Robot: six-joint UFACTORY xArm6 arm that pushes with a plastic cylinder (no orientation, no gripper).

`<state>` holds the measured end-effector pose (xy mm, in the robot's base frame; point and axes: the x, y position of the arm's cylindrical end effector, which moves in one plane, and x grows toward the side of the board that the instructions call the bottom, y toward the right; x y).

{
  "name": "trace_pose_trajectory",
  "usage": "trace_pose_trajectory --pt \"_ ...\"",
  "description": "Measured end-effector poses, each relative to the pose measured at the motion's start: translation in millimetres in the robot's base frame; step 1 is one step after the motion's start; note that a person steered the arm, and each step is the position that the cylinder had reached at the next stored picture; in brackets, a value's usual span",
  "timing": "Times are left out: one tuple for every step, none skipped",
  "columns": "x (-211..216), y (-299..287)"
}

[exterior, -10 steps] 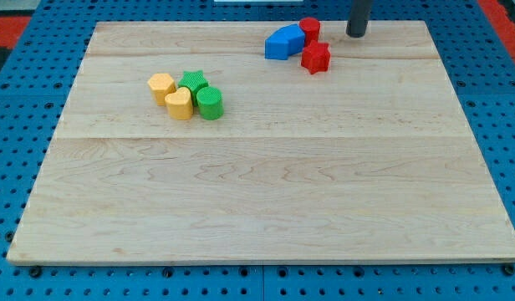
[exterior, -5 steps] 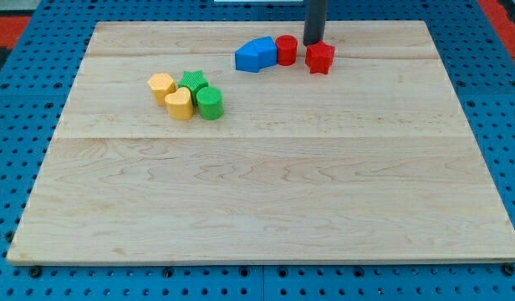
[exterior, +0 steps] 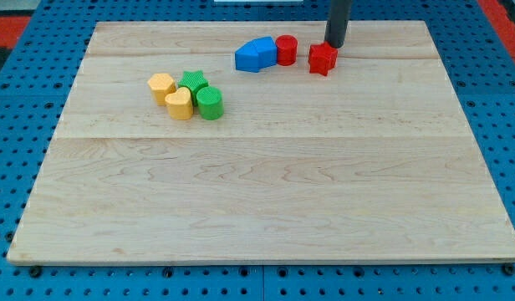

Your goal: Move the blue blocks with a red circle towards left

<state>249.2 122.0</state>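
Camera view shows a big wooden board [exterior: 266, 201] lying on a blue table with holes [exterior: 15, 150]. Near the view's top sit two blue blocks [exterior: 255, 55], side by side. A red round block [exterior: 286, 50] touches them on the view's right side. A red star-like block [exterior: 322, 58] sits a little way off, further to the view's right, with a small gap between it and the red round block.

Toward the view's left is a tight bunch of four small blocks: a yellow six-sided block [exterior: 161, 86], a yellow heart-shaped block [exterior: 180, 104], a green star block [exterior: 191, 82] and a green round block [exterior: 210, 104]. They touch each other.

My tip [exterior: 334, 45] is at the view's top, just above and right of the red star-like block, very close to it. My arm has no pincer, only a dark rod.
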Motion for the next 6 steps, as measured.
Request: trace_pose_trajectory --pt "4 -43" --pt "4 -101" --pt "1 -140" --pt "-11 -185" --pt "-19 -248" --pt "13 -257"
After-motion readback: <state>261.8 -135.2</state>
